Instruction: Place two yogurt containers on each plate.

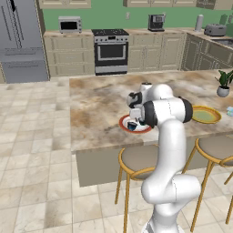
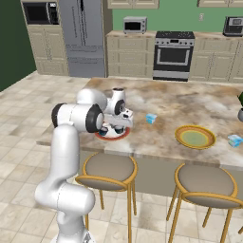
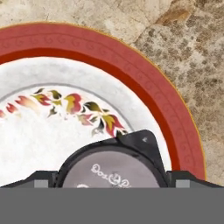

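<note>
Gripper [image 3: 112,180] seen spread wide astride dark cup [image 3: 114,168], cup set on red-rimmed plate [image 3: 144,87] near its edge, yellow plate [image 2: 195,137] well apart from it.

It was a home kitchen: a stove [image 1: 110,50], steel fridge [image 1: 20,38], microwave [image 1: 69,24], cream cabinets [image 1: 68,54], and a marble island counter [image 1: 100,104] with bar stools [image 1: 139,161].

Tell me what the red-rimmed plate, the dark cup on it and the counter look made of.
Red-rimmed plate: looks like glazed ceramic, with a white centre, a painted leaf pattern and a scrolled red band. Dark cup: likely plastic, with a matte pale grey printed top that could be foil; hard to tell. Counter: looks like polished stone, mottled brown and beige with veins.
</note>
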### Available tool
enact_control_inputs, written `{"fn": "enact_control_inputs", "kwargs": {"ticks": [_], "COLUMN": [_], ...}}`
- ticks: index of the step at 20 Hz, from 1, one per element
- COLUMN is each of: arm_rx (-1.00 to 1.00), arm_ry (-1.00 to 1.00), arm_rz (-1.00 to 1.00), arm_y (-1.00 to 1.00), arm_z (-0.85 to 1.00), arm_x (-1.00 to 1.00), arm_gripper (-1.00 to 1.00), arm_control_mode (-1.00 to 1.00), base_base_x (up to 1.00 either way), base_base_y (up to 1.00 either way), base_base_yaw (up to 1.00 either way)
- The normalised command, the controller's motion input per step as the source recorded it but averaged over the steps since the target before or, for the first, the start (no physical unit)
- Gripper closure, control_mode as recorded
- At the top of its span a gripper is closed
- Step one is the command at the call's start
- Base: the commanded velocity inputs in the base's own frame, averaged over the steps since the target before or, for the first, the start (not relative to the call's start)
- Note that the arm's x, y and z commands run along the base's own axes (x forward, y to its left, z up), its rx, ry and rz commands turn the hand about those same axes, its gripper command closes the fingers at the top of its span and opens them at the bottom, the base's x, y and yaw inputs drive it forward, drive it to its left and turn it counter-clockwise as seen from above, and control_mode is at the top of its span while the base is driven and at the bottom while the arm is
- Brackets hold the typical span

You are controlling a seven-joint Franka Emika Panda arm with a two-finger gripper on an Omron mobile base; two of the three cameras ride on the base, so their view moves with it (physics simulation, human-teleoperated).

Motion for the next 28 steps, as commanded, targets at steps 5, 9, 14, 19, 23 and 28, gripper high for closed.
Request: {"fn": "enact_control_inputs", "kwargs": {"ticks": [5,9,14,19,23,28], "arm_rx": [0.00,0.01,0.03,0.04,0.02,0.00], "arm_ry": [0.00,-0.01,0.00,0.00,-0.01,-0.13], "arm_rz": [0.00,-0.04,-0.07,-0.05,-0.05,-0.01], "arm_y": [-0.05,-0.19,-0.39,-0.60,-0.57,-0.36], "arm_z": [0.30,0.45,0.50,0.21,0.01,0.00], "arm_x": [0.00,0.00,0.00,0.00,0.15,0.16], "arm_gripper": [-1.00,-1.00,-1.00,-1.00,-1.00,-1.00], "arm_control_mode": [-1.00,-1.00,-1.00,-1.00,-1.00,-1.00], "base_base_x": [0.00,0.00,0.00,0.00,0.00,0.00], "base_base_y": [0.00,0.00,0.00,0.00,0.00,0.00], "base_base_yaw": [0.00,0.00,0.00,0.00,0.00,0.00]}}
